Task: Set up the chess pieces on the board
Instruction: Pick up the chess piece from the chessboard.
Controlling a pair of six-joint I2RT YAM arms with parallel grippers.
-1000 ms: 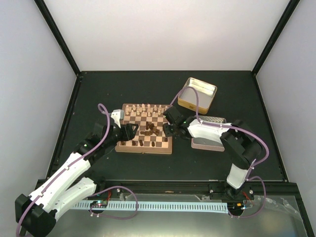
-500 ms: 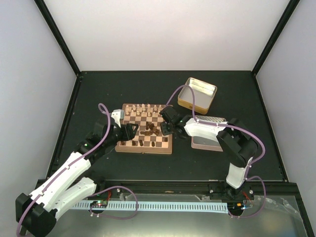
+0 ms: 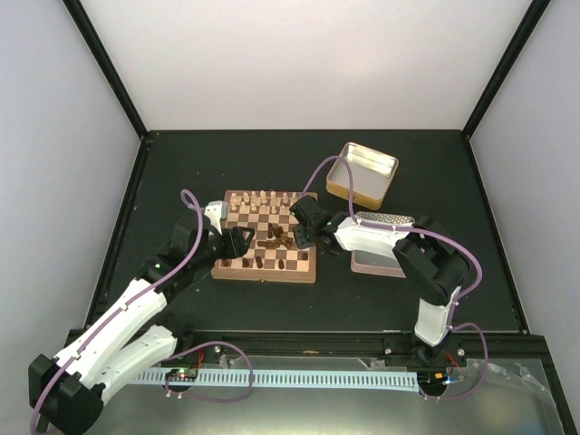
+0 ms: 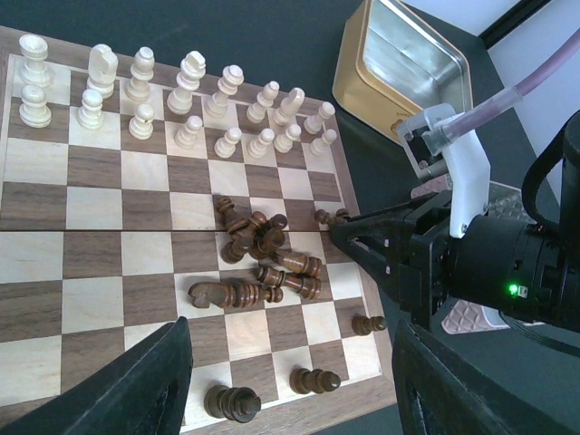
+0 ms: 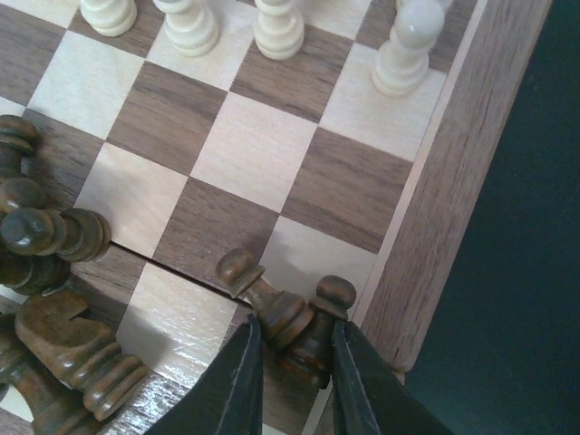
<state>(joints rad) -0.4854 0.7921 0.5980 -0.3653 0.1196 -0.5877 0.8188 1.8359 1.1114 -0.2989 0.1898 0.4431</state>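
**Board**: square, wooden, with light and dark brown checks and a plain brown border. It lies flat on the dark desk, left of centre in the overhead view, between the two grippers. Some bare squares show in the left wrist view and the right wrist view.

**Chess pieces**: dark brown.
- Most lie toppled in a heap on the middle-right squares of the board.
- A few stand apart on the rows at the lower edge of the left wrist view.
- Two lie on the square next to the right-hand border, lower centre of the right wrist view. One is tipped with its head toward the upper left; the other is just beside it and touching it.

**Right gripper**: comes in from the right of the overhead view, low over the board's right edge. Its fingers are drawn close together and clamped on those two pieces, one finger against each. A small green light shows on its body in the left wrist view.

**Left gripper**: fingers wide apart, holding nothing. It hangs over the board's lower-left part in the overhead view. The heap lies ahead of it, clear of both fingers.

**Pale chessmen**: upright in two rows along the board's top edge.

**Gold tin**: open, on the desk at the upper right of the board, apart from it.

**Flat tin**: patterned top, right of the board, partly under the right arm.

**Purple cable**: runs along the right arm.
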